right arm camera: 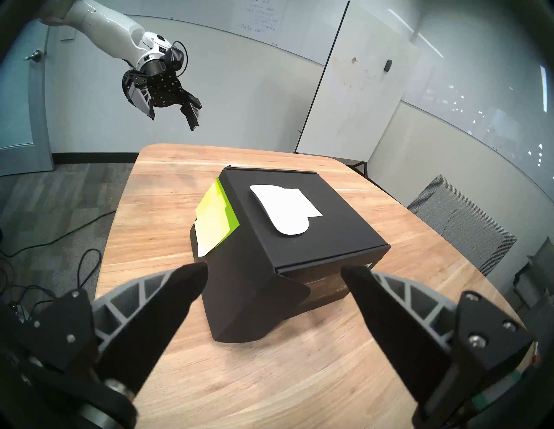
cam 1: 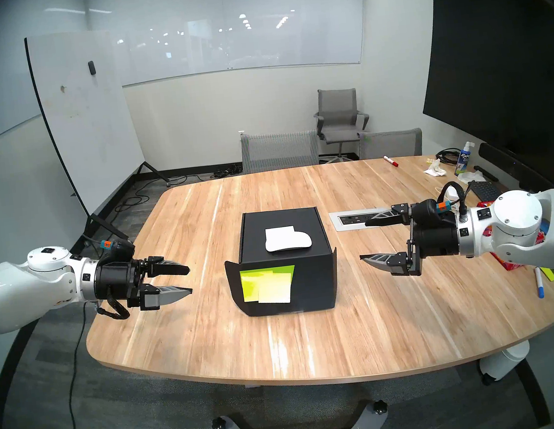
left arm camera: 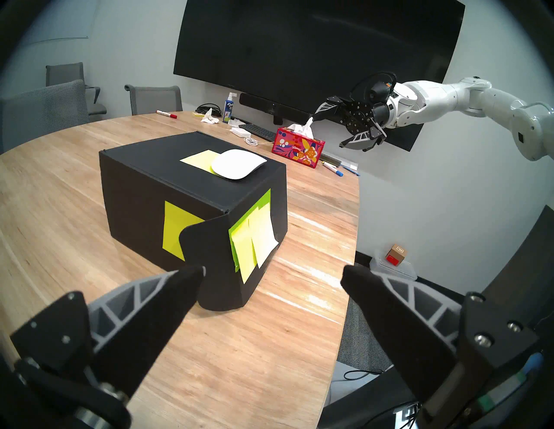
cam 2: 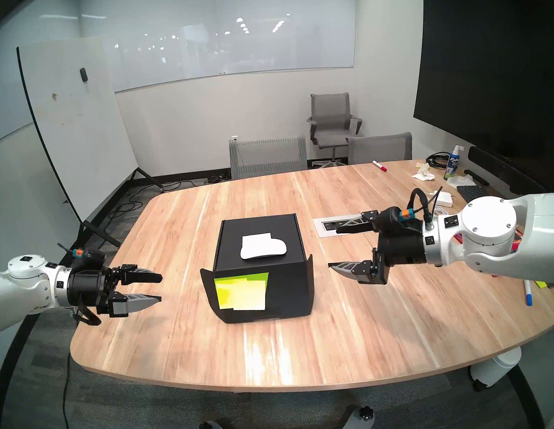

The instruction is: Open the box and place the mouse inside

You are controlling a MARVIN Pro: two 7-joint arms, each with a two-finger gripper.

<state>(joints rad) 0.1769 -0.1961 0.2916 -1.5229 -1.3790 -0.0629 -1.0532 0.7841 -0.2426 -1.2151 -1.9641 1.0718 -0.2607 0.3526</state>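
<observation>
Head stereo left: both claws, left claw and right claw, gape wide and empty either side of the closed black box mid-table, white mouse sitting on its lid. Nothing started; I'd move the mouse off first, then lift the flap.

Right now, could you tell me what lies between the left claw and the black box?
Nothing: in the head view only bare wooden table separates the open left claw from the black box; the mouse sits on its closed lid.
</observation>
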